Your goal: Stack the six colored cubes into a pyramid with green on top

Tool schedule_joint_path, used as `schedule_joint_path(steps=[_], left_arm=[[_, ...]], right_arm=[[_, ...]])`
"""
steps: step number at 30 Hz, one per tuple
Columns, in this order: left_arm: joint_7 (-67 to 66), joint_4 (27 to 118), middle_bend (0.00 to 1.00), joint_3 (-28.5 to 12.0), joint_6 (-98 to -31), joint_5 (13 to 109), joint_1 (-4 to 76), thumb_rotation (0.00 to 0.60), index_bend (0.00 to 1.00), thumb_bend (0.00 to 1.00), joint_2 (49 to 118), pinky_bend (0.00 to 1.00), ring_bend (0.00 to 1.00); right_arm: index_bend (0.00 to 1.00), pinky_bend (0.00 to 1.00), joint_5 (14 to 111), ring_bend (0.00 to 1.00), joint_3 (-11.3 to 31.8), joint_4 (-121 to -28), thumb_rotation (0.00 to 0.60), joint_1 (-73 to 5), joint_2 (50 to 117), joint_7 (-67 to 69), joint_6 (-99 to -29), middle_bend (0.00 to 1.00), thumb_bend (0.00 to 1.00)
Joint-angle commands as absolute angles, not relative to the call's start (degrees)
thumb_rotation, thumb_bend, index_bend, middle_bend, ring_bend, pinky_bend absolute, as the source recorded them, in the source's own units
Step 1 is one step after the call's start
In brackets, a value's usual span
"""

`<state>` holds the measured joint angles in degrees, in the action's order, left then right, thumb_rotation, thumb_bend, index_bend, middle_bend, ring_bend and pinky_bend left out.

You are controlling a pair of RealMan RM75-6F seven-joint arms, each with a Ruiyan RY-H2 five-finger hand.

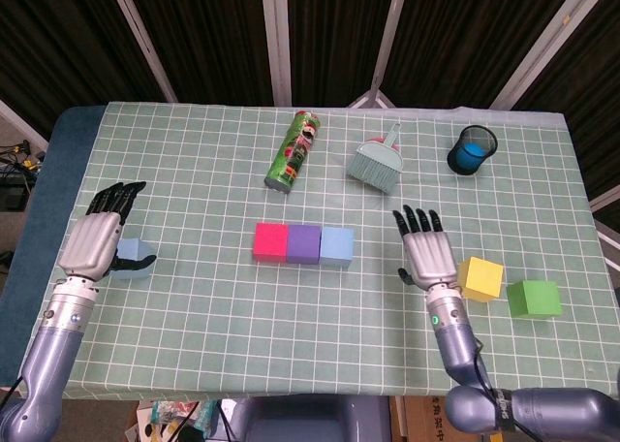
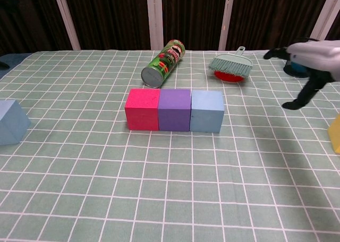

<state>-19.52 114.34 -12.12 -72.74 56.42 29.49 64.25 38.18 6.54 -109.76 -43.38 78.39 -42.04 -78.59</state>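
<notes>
A pink cube (image 1: 270, 241), a purple cube (image 1: 303, 243) and a light blue cube (image 1: 337, 246) stand touching in a row at the table's middle; the chest view shows the same pink cube (image 2: 142, 109), purple cube (image 2: 174, 110) and blue cube (image 2: 207, 111). A yellow cube (image 1: 480, 278) and a green cube (image 1: 534, 299) lie at the right. My right hand (image 1: 425, 249) hovers open just left of the yellow cube, fingers spread. My left hand (image 1: 97, 236) is open over another light blue cube (image 1: 131, 258) at the far left, touching it at most.
A green chips can (image 1: 293, 151) lies on its side behind the row. A teal hand brush (image 1: 379, 160) and a black mesh cup (image 1: 472, 149) holding a blue ball sit at the back right. The table's left edge runs close to my left hand.
</notes>
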Motion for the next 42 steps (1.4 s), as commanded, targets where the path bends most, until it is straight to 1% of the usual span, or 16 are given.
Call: schedule_joint_path(steps=[1, 5, 7, 11, 15, 18, 21, 25, 30, 35, 42], left_arm=[[-20.8, 113.8, 0.06, -11.8, -73.1, 56.2, 29.7, 0.600, 0.00, 0.10, 65.1, 0.03, 0.01], [-22.1, 113.1, 0.06, -11.4, -73.0, 55.8, 30.0, 0.600, 0.00, 0.11, 66.0, 0.03, 0.01], [-23.0, 112.8, 0.06, -11.3, -73.1, 55.4, 30.2, 0.600, 0.00, 0.14, 66.4, 0.03, 0.01], [-25.5, 111.9, 0.06, -10.9, -72.9, 54.4, 30.8, 0.600, 0.00, 0.23, 67.1, 0.03, 0.01], [-28.4, 111.4, 0.06, -10.6, -71.3, 52.3, 32.1, 0.600, 0.00, 0.33, 67.1, 0.03, 0.01], [-29.8, 111.8, 0.07, -10.6, -68.8, 50.1, 33.4, 0.600, 0.00, 0.39, 66.6, 0.03, 0.02], [-32.3, 111.8, 0.08, -10.3, -65.3, 47.1, 35.5, 0.600, 0.00, 0.42, 65.7, 0.03, 0.02], [-36.9, 110.4, 0.09, -9.2, -60.7, 42.7, 39.2, 0.600, 0.01, 0.44, 65.8, 0.03, 0.02], [-43.3, 107.8, 0.09, -7.4, -55.6, 35.7, 44.7, 0.600, 0.02, 0.44, 68.0, 0.04, 0.02], [-46.8, 105.9, 0.09, -6.5, -54.0, 31.3, 48.6, 0.600, 0.03, 0.44, 71.0, 0.08, 0.02], [-49.5, 104.1, 0.09, -4.7, -54.4, 26.3, 52.1, 0.600, 0.03, 0.44, 74.3, 0.09, 0.03]], right_arm=[[0.00, 0.00, 44.8, 0.00, 2.4, -111.6, 0.600, -37.7, 73.3, -35.8, -81.2, 0.00, 0.27], [0.00, 0.00, 50.4, 0.00, -0.1, -110.5, 0.600, -33.6, 69.8, -30.8, -82.7, 0.00, 0.28], [0.00, 0.00, 52.5, 0.00, -0.8, -110.0, 0.600, -31.8, 68.4, -28.1, -83.3, 0.00, 0.27], [0.00, 0.00, 56.0, 0.00, -1.7, -108.8, 0.600, -28.3, 66.1, -22.8, -83.8, 0.00, 0.28], [0.00, 0.00, 58.0, 0.00, -1.6, -107.4, 0.600, -26.4, 64.7, -18.6, -82.9, 0.00, 0.28], [0.00, 0.00, 58.8, 0.00, -0.9, -106.6, 0.600, -25.9, 64.3, -16.5, -81.7, 0.00, 0.27], [0.00, 0.00, 59.4, 0.00, -0.2, -106.2, 0.600, -25.4, 63.9, -14.9, -80.5, 0.00, 0.27], [0.00, 0.00, 60.0, 0.00, 0.7, -106.1, 0.600, -24.8, 63.6, -13.5, -79.4, 0.00, 0.27], [0.00, 0.00, 60.5, 0.00, 2.0, -106.4, 0.600, -24.0, 63.2, -12.1, -78.8, 0.00, 0.28], [0.00, 0.00, 60.5, 0.00, 2.7, -106.6, 0.600, -23.2, 62.8, -11.2, -78.2, 0.00, 0.28], [0.00, 0.00, 60.9, 0.00, 4.0, -106.7, 0.600, -22.5, 62.4, -10.5, -77.4, 0.00, 0.27]])
